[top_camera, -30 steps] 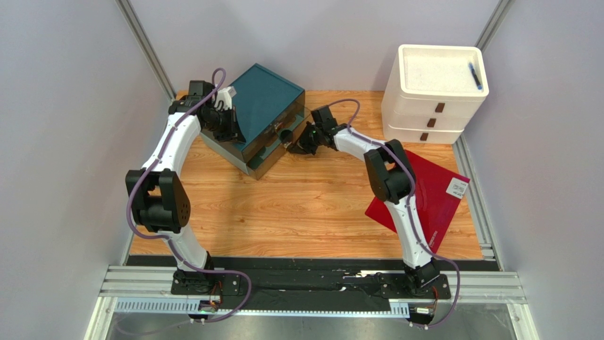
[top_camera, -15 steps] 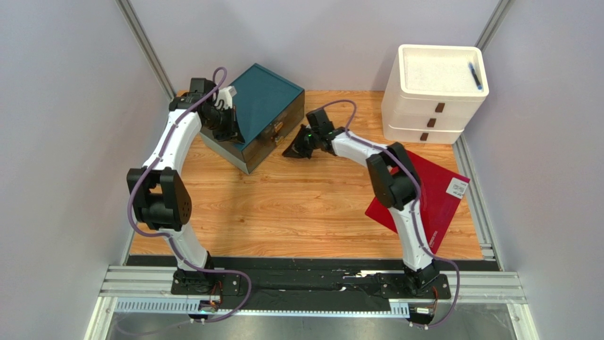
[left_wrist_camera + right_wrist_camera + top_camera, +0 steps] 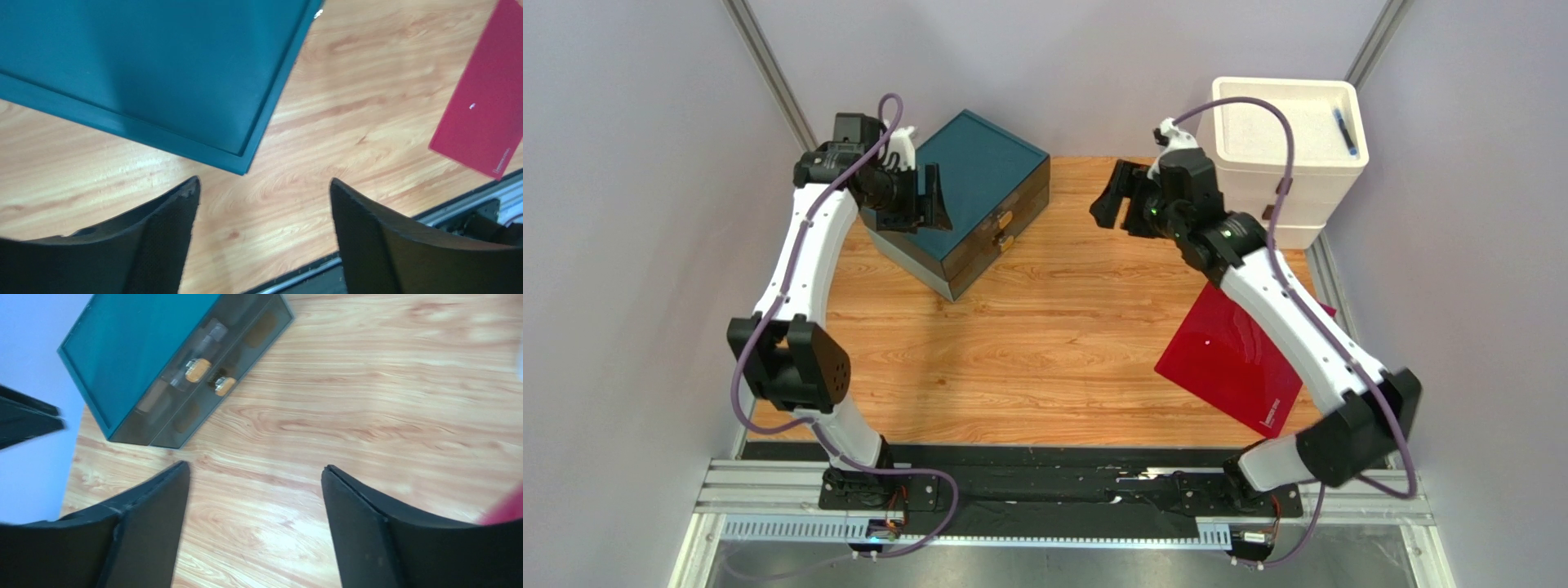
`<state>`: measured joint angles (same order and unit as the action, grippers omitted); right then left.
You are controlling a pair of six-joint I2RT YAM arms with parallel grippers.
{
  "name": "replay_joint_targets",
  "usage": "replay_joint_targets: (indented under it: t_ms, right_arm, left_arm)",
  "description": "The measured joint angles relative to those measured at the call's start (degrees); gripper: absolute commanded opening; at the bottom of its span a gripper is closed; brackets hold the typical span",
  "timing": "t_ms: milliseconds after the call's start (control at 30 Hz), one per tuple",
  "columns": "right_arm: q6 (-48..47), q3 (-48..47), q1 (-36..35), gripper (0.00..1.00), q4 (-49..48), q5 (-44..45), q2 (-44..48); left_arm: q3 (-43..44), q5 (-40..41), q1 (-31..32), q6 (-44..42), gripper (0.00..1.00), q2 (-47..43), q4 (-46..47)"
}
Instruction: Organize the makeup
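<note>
The makeup (image 3: pixel 213 332) shows only dimly, as blurred shapes behind the smoky fronts of the two shut drawers of a teal box (image 3: pixel 983 172). Each drawer has a small wooden knob (image 3: pixel 197 369). My left gripper (image 3: pixel 925 202) hangs open above the box's left side; in its wrist view (image 3: pixel 264 187) only bare wood lies between the fingers, with the box lid (image 3: pixel 153 61) beyond. My right gripper (image 3: pixel 1120 202) is raised to the right of the box, open and empty (image 3: pixel 255 468), looking down at the drawer fronts.
A white three-drawer unit (image 3: pixel 1326 184) stands at the back right with a blue pen (image 3: pixel 1344 130) on its top. A flat red sheet (image 3: pixel 1241 355) lies on the wooden table at the right. Grey walls close in on three sides.
The right gripper pushed the box's lower drawer shut, then rose and swung right. The left gripper lifted off the box's side. Both grippers went from shut to open.
</note>
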<state>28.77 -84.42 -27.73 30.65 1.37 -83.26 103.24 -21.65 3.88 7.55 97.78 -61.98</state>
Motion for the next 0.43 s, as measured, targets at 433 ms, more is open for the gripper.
replay_joint_targets:
  t_ms: [433]
  right_arm:
    - [-3.87, 21.14, 0.44, 1.00, 12.87, 10.12, 24.06]
  left_arm:
    - [-9.35, -1.97, 0.24, -0.66, 0.99, -15.96, 5.62]
